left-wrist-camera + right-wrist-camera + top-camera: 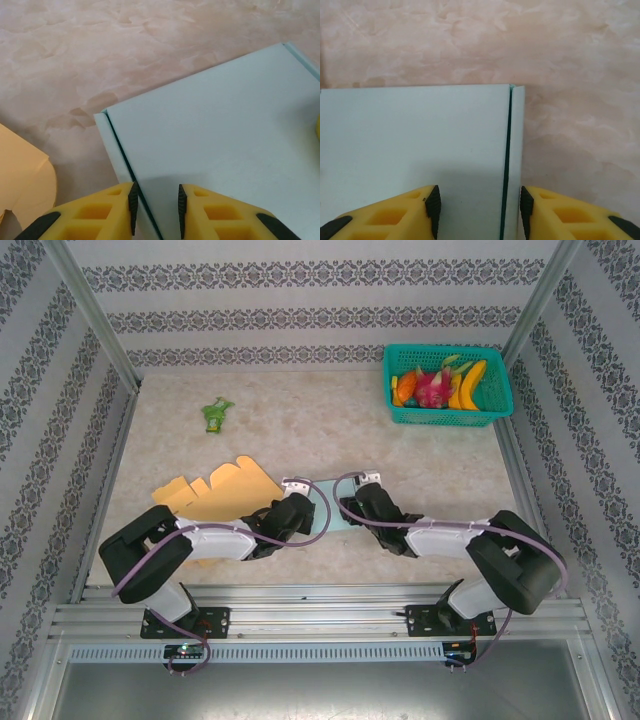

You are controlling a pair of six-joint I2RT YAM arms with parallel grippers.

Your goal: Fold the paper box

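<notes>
The paper box [333, 508] is a pale mint carton lying flat on the table between my two grippers. In the left wrist view its lid [215, 130] fills the right side, with a dark seam running along its left edge. My left gripper [156, 192] hovers close over that seam, its pads a narrow gap apart and nothing pinched. In the right wrist view the box [420, 140] shows its right edge and seam. My right gripper [480, 195] straddles that edge with a wider gap, its right pad level with the box's outer side. From above, the left gripper [300, 502] and right gripper [352, 502] flank the box.
A flat yellow cardboard cutout [215, 490] lies just left of the left gripper, its corner [22, 175] also in the left wrist view. A green basket [400, 412] of toy fruit stands at the back right. A small green item [215, 415] lies at the back left.
</notes>
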